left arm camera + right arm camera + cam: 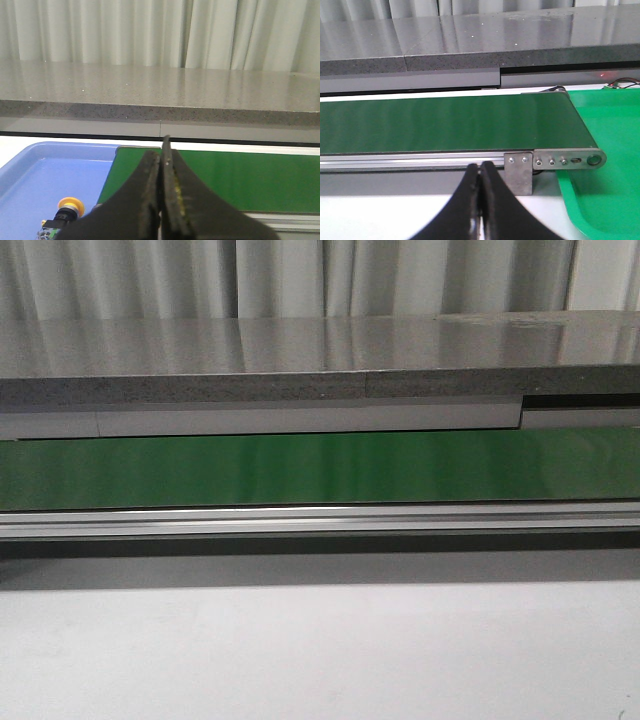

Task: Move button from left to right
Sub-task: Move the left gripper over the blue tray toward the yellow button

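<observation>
The button [66, 210], a yellow mushroom cap on a black body, lies in the blue tray [35, 175] in the left wrist view, partly cut off by the frame's edge. My left gripper [161, 155] is shut and empty, held above the tray's rim and the green belt's end, beside the button and apart from it. My right gripper [480, 167] is also shut with nothing in it, hanging over the white table in front of the conveyor's other end. The front view shows neither gripper nor the button.
A green conveyor belt [320, 468] with an aluminium rail [320, 520] runs across the table [320, 650]. A green tray [605, 150] lies past the belt's roller end [565, 161]. A grey stone ledge [320, 360] and curtains stand behind.
</observation>
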Action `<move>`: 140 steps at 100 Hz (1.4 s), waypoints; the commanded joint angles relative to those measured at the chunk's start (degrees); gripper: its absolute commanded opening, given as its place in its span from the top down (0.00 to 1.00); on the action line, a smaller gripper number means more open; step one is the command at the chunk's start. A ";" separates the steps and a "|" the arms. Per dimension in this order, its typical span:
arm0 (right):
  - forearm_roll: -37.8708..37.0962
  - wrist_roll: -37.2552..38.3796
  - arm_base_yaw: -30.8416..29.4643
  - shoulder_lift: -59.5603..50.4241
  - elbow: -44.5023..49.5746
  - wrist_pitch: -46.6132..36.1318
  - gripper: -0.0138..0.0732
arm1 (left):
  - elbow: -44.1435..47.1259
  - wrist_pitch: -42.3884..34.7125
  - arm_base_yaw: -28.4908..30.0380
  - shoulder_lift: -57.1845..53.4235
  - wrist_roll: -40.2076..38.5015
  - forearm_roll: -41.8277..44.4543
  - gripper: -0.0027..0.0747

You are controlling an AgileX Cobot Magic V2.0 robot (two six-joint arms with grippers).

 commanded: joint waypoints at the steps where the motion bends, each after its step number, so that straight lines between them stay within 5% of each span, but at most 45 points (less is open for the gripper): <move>1: -0.37 -0.05 0.21 -1.05 -0.88 -4.88 0.92 | 3.37 -4.65 -0.27 -1.84 -0.49 0.02 0.99; 67: -0.37 -0.05 0.21 -1.05 -0.88 -4.88 0.92 | -2.38 -2.25 -0.27 -1.45 -0.49 -0.52 0.99; 83: -0.37 -0.05 0.21 -1.05 -0.88 -4.88 0.92 | -10.74 5.37 -0.27 2.29 -0.49 -0.52 0.99; 116: -0.37 -0.05 0.21 -1.05 -0.88 -4.88 0.92 | -31.67 33.83 -0.27 20.65 -0.49 -0.52 0.99; 140: -0.37 -0.05 0.21 -1.05 -0.88 -4.88 0.92 | -39.09 41.58 -0.27 33.23 -0.49 -0.52 0.99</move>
